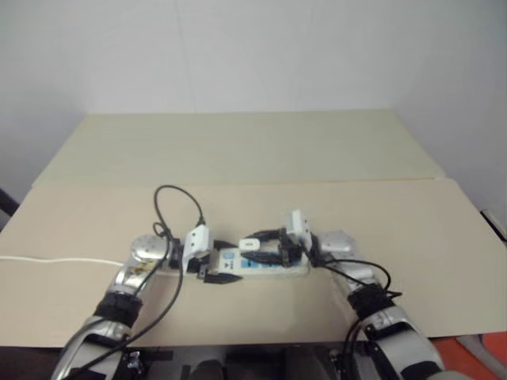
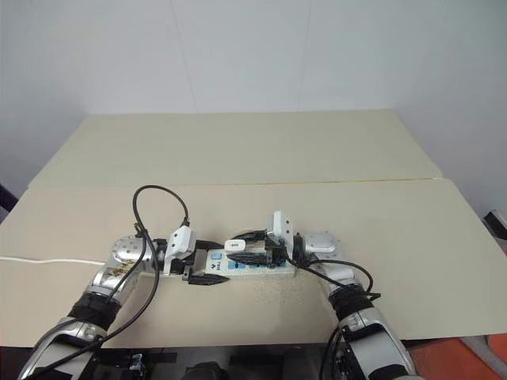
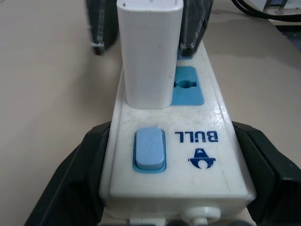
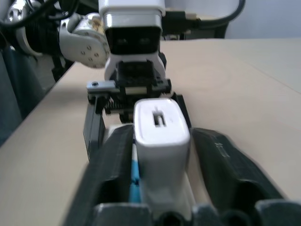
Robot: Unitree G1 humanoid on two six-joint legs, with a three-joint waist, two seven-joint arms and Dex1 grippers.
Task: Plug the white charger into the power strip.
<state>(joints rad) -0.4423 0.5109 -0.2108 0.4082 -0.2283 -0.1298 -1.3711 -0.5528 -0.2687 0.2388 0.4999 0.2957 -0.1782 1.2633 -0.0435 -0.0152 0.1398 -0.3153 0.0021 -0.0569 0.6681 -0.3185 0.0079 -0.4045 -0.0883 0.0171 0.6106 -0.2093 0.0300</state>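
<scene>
White charger (image 3: 149, 54) stands upright in power strip (image 3: 188, 160), lower middle of frame on desk (image 1: 238, 150). Plugging looks done. Left gripper (image 3: 169, 183) squeezes strip end. Right gripper (image 4: 162, 155) fingers parted around charger; letting go left.

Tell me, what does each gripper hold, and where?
The left gripper clamps the strip at its switch end. The right gripper's fingers flank the plugged-in charger, apparently apart from it.

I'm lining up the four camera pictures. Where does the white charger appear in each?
Left eye: white charger stands on the power strip, between both grippers.
Right eye: same spot.
Left wrist: upright beyond the blue switch, charger.
Right wrist: centre.
Shared landmark: the strip.
</scene>
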